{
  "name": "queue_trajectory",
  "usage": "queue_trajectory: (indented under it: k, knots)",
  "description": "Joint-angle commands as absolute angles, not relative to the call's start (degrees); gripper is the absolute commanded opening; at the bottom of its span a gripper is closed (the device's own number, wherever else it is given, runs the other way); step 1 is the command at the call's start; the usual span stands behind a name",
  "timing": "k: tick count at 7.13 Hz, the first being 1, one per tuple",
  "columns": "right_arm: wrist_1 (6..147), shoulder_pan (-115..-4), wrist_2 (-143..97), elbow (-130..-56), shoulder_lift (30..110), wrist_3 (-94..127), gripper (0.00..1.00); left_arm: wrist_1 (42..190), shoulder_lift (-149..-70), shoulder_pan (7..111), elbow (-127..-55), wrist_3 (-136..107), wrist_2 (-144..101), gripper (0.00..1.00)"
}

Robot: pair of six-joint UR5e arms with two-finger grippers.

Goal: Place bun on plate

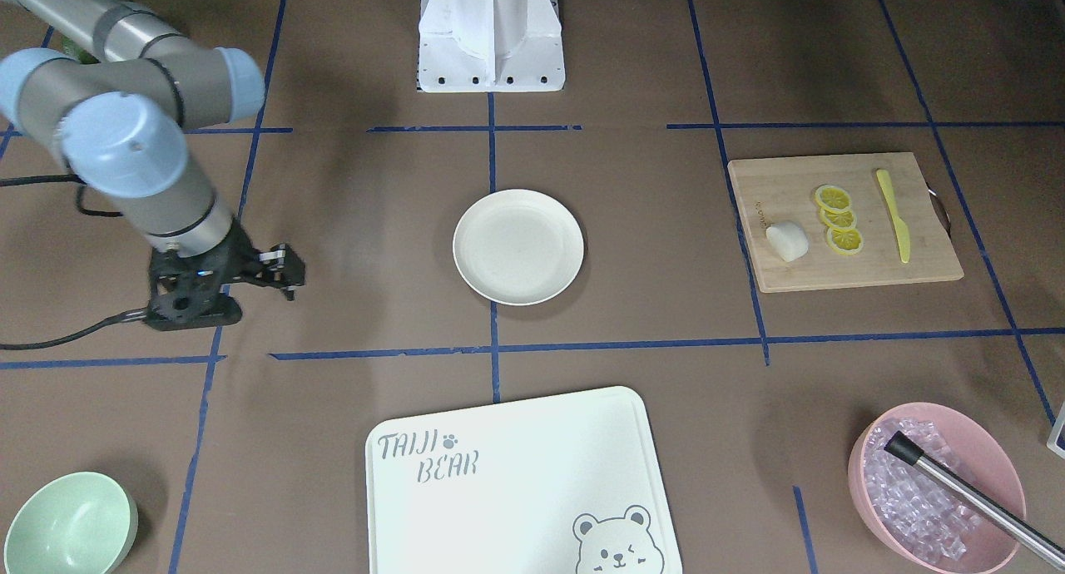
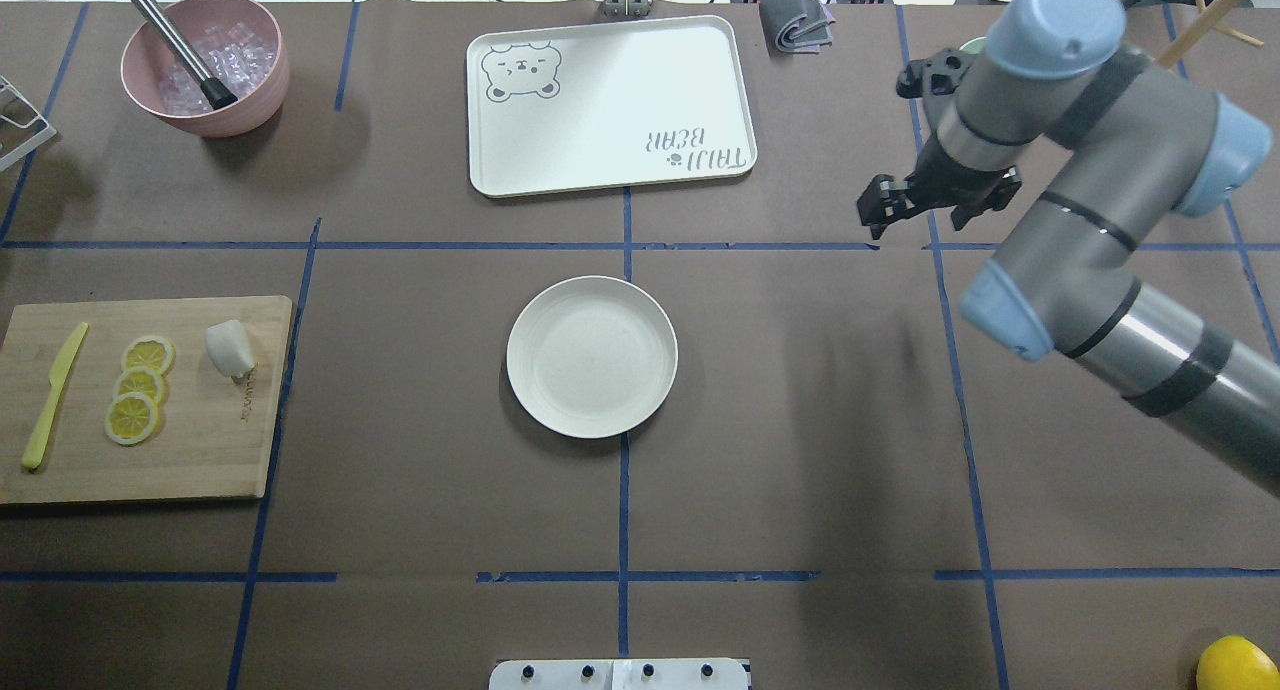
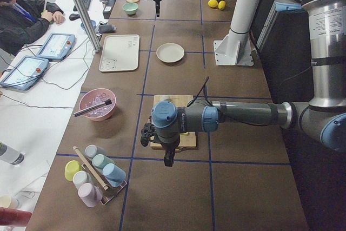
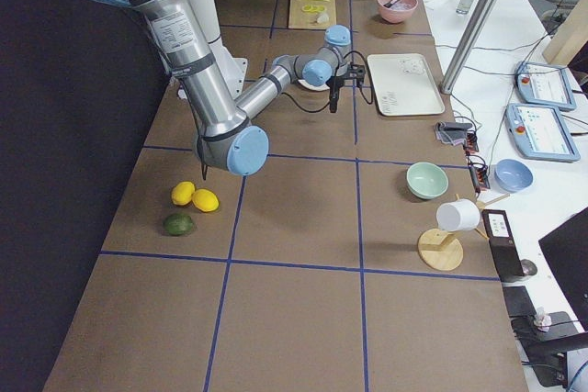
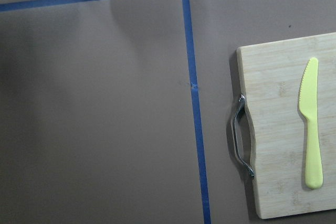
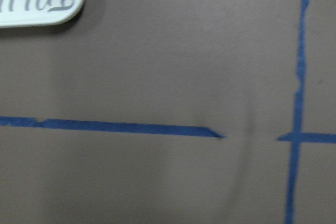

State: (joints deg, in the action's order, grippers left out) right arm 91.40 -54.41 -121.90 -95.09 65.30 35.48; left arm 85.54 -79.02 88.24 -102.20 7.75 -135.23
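The bun (image 1: 787, 241) (image 2: 228, 347), a small white lump, lies on a wooden cutting board (image 1: 874, 266) beside lemon slices. The cream plate (image 1: 517, 246) (image 2: 591, 356) sits bare at the table's middle. My right gripper (image 1: 289, 287) (image 2: 873, 225) hangs over bare table far from both, pointing down, and is open with nothing in it. My left gripper (image 3: 168, 162) shows only in the exterior left view. It hovers just off the board's handle end, and I cannot tell whether it is open or shut. The left wrist view shows only the board's handle and knife (image 5: 310, 124).
A white bear-printed board (image 1: 516, 474) lies at the operators' edge. A pink bowl (image 1: 936, 482) of ice holds a metal rod, and a mint bowl (image 1: 71, 524) stands at the opposite corner. Lemon slices (image 1: 839, 219) share the board. A rack of cups (image 3: 94, 174) stands beyond it.
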Motion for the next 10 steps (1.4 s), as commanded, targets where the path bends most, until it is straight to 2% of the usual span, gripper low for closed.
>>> queue_trajectory:
  k: [1,3,5,7,9,10]
  knots:
    - [92.5,-68.0,-126.6,-95.8,75.9,8.1,1.0,85.7,-79.5,87.9,-102.2,7.5,-135.5,1.0]
    - [92.5,-79.7,-127.9,-95.4,84.0,-8.7,1.0,86.0,-81.0,87.9,-102.1,7.5,-135.5,1.0]
    - [91.8,-86.4,-127.6,-95.4,93.6,-9.4,1.0,86.2,-83.3,87.9,-102.1,7.6,-135.5,1.0]
    - [91.8,-88.1,-127.8,-97.0,96.1,-8.5,1.0,89.7,-87.4,87.6,-101.3,7.6,-135.8,1.0]
    - [91.8,-88.1,-128.0,-97.8,95.9,-5.3,1.0,95.0,-87.8,85.9,-102.6,6.3,-138.9,1.0]
    - [91.8,-88.1,-128.2,-98.0,96.0,-5.3,1.0,95.9,-87.9,78.7,-103.3,1.7,-144.7,1.0]
